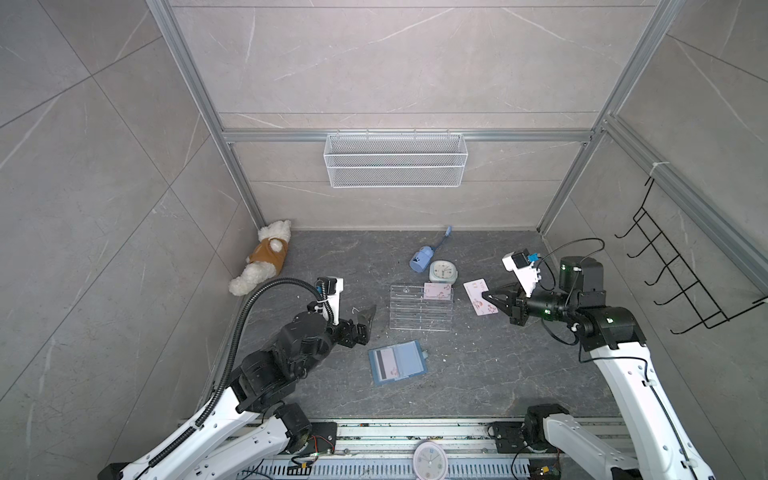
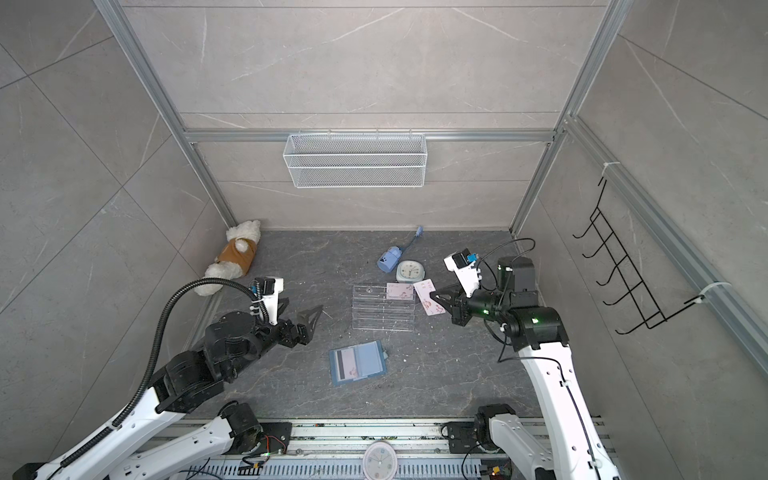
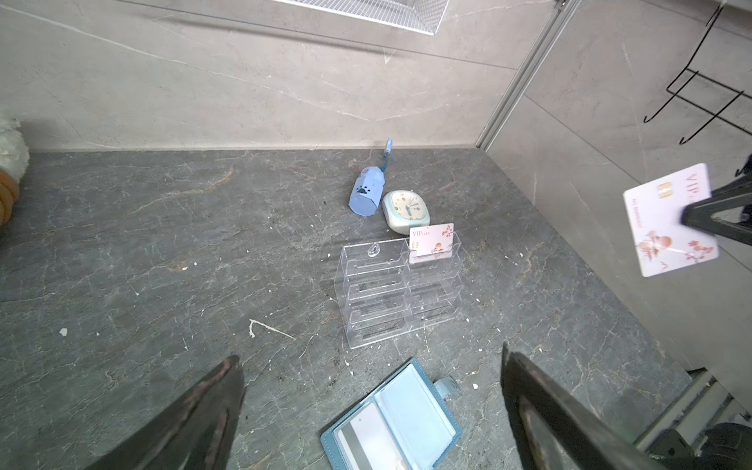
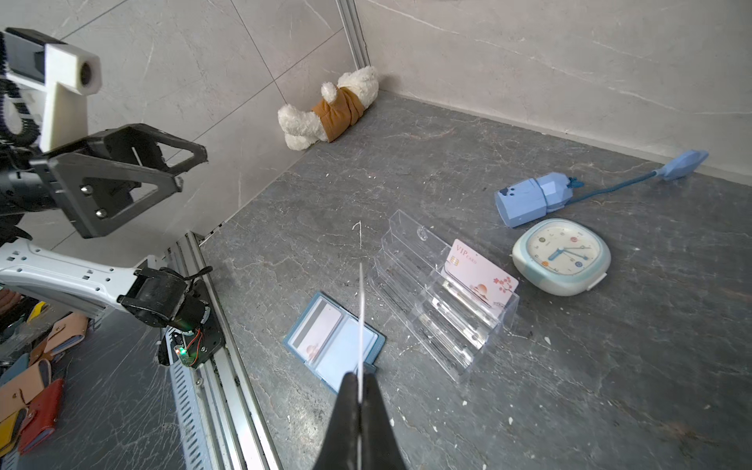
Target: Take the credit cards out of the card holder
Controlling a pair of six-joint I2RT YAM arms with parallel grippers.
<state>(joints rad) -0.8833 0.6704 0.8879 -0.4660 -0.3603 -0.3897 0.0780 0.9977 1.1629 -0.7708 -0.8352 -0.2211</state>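
Left hand (image 2: 300,312) spread empty, right hand (image 1: 488,296) pinching a credit card (image 1: 478,302)
The left arm (image 1: 303,340) crouches elbow-bent, jaws apart above the table (image 1: 478,374) at the clear rack's (image 1: 405,316) 9 o'clock. The card holder (image 1: 411,357) lies open at the rack's 6 o'clock, a striped card (image 1: 386,365) in its sleeve; a second card (image 1: 437,291) stands in the rack. The right arm (image 1: 611,324) reaches in level from 3 o'clock, its card off the table

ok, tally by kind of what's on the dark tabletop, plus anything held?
credit cards: 3 (one in right gripper, one in acrylic rack, one in card holder)
card holder: 1
acrylic rack: 1
clock: 1
blue strapped case: 1
plush bear: 1
total: 8
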